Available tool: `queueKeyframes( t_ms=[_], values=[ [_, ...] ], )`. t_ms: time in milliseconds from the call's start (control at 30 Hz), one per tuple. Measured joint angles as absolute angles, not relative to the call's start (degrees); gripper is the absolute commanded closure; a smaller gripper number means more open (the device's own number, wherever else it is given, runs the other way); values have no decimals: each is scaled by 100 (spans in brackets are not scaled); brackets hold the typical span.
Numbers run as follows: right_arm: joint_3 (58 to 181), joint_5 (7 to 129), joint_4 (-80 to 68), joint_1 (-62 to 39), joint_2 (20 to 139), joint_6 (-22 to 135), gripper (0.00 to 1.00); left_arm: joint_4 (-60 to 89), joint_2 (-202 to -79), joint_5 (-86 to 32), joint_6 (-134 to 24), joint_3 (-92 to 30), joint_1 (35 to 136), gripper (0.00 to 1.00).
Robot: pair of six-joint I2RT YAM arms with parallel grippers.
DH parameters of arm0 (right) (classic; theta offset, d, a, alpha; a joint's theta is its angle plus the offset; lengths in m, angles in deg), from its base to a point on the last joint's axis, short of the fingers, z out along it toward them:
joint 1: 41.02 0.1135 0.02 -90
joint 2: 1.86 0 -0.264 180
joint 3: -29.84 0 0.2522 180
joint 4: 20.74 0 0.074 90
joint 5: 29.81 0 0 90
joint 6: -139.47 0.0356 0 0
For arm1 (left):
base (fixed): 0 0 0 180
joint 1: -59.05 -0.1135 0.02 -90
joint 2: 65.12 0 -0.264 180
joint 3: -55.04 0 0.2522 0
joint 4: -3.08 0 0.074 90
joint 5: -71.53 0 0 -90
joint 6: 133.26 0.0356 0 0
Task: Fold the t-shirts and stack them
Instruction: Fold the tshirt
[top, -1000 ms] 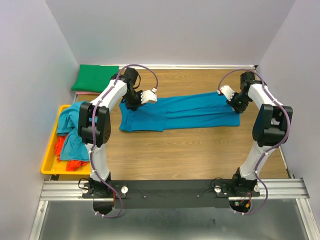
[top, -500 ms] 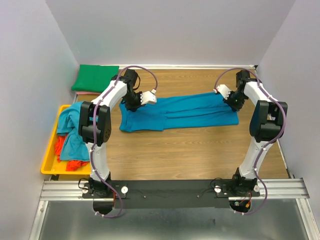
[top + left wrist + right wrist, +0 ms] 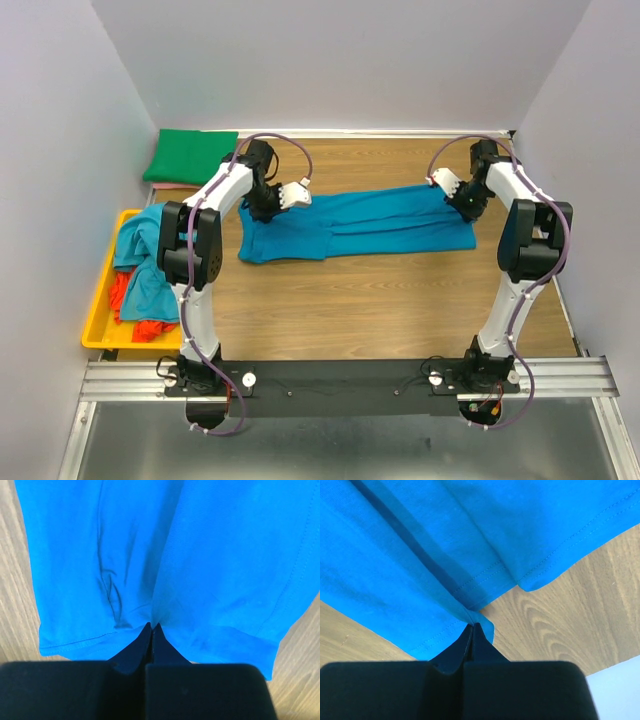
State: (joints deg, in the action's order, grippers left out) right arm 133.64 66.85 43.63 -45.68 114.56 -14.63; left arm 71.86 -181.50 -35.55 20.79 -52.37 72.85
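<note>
1. You have one teal shirt [image 3: 355, 225] out on the table [image 3: 380, 300]. It is folded into a long strip, with its long axis running left to right and its ends pointing at the two side walls.
2. Your left hand [image 3: 151, 627] is at the strip's left end, its fingers pressed together and pinching the cloth just inside the hem.
3. Your right hand [image 3: 472, 626] is at the right end, fingers pressed together on a folded corner of the same shirt, with bare wood just beside it.
4. One green shirt [image 3: 190, 155] lies folded flat in the far left corner, well apart from the strip.
5. One yellow tray [image 3: 95, 335] sits at the left edge, holding a heap of teal cloth [image 3: 145, 260] over a red shirt [image 3: 150, 328]. You cannot tell how many teal shirts are in the heap.
6. Count: two hands, both on the strip; one tray; one table.
</note>
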Motion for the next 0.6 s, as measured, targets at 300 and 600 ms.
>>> queueKeyframes(
  t_ms=[300,600],
  values=[
    [13520,6610,4366,-4590,11493,-879,44,7156,-18159,-3651,1738,-5338,7062,51],
    [13541,6989,4628,-5019,11143,587,44,7518,-17564,-4882,639,-4916,6203,47]
  ],
)
